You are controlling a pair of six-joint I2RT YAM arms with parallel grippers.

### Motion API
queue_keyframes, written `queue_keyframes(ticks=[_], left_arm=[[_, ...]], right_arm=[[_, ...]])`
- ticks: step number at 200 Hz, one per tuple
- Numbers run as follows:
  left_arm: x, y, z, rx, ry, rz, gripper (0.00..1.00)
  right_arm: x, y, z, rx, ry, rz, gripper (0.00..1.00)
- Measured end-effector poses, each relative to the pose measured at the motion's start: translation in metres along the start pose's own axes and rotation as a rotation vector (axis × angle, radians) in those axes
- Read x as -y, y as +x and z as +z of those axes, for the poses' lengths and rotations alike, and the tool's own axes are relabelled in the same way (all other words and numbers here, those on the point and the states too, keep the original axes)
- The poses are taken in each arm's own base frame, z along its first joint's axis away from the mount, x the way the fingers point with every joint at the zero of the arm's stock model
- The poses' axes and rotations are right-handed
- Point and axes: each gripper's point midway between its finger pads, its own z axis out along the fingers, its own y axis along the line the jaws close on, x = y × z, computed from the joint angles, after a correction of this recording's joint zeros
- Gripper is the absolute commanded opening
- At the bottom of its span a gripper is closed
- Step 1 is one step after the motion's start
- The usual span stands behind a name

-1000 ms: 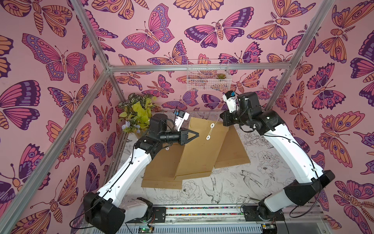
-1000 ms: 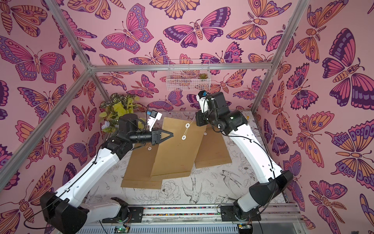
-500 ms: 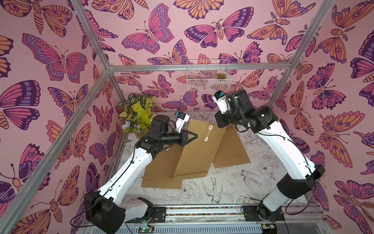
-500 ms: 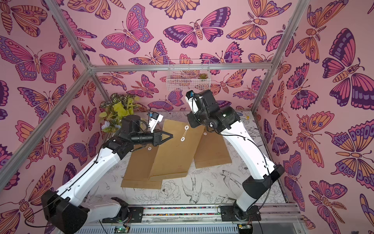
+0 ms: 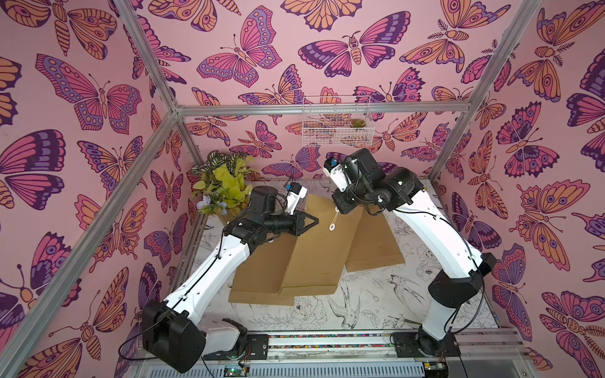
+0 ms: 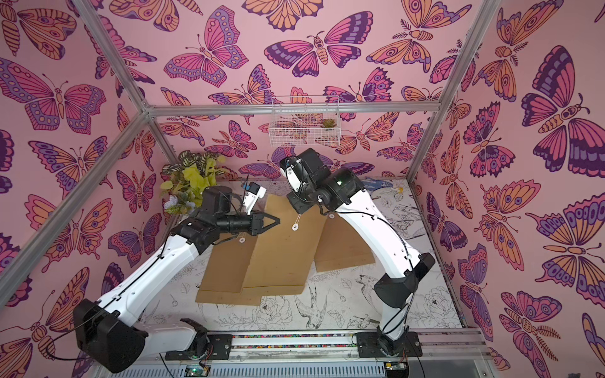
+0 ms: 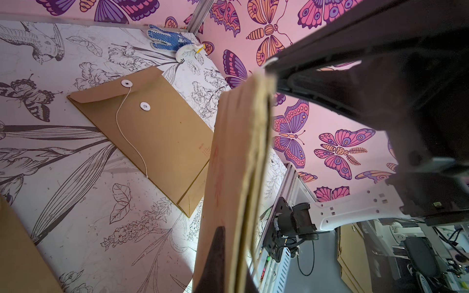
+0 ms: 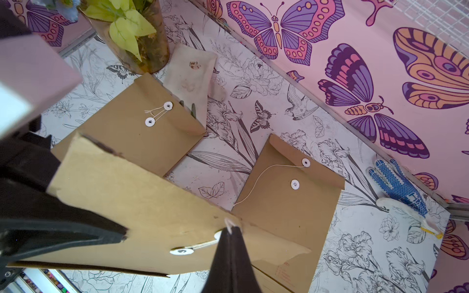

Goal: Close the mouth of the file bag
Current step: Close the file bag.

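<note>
Flanking the raised file bag (image 8: 142, 203), tied envelope (image 8: 132, 137), untied envelope (image 8: 286, 215), glove (image 8: 398, 187), plant (image 8: 127, 25)

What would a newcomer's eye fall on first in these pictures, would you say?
First, the pink butterfly wallpaper covering the walls. Then the brown file bag lifted above mid-table, its edge pinched by the left tool while the right tool grips its string. A leafy plant stands in the far corner on the left arm's side.
</note>
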Motion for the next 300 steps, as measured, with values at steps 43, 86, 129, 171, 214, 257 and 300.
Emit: queue_keyframes(ticks=[43, 86, 129, 171, 214, 257, 300], left_arm=[[0.000, -0.002, -0.001, 0.004, -0.003, 0.002, 0.00], [0.003, -0.009, -0.003, 0.020, -0.013, 0.013, 0.00], [0.004, -0.012, -0.004, 0.029, -0.014, 0.020, 0.00], [0.002, -0.013, -0.004, 0.034, -0.030, 0.018, 0.00], [0.003, -0.015, -0.005, 0.040, -0.029, 0.011, 0.00], [0.007, -0.021, -0.007, 0.053, -0.022, 0.009, 0.00], [0.008, -0.022, -0.007, 0.056, -0.017, 0.002, 0.00]], right_arm=[[-0.010, -0.003, -0.003, 0.011, -0.059, 0.017, 0.00], [-0.028, 0.010, 0.003, -0.013, -0.159, 0.067, 0.00], [-0.046, 0.031, 0.010, -0.016, -0.259, 0.141, 0.00], [-0.045, 0.049, 0.008, 0.028, -0.301, 0.238, 0.00], [-0.026, 0.064, 0.008, 0.102, -0.303, 0.360, 0.00], [-0.008, 0.068, 0.022, 0.134, -0.281, 0.436, 0.00], [0.001, 0.059, 0.024, 0.184, -0.293, 0.469, 0.00]])
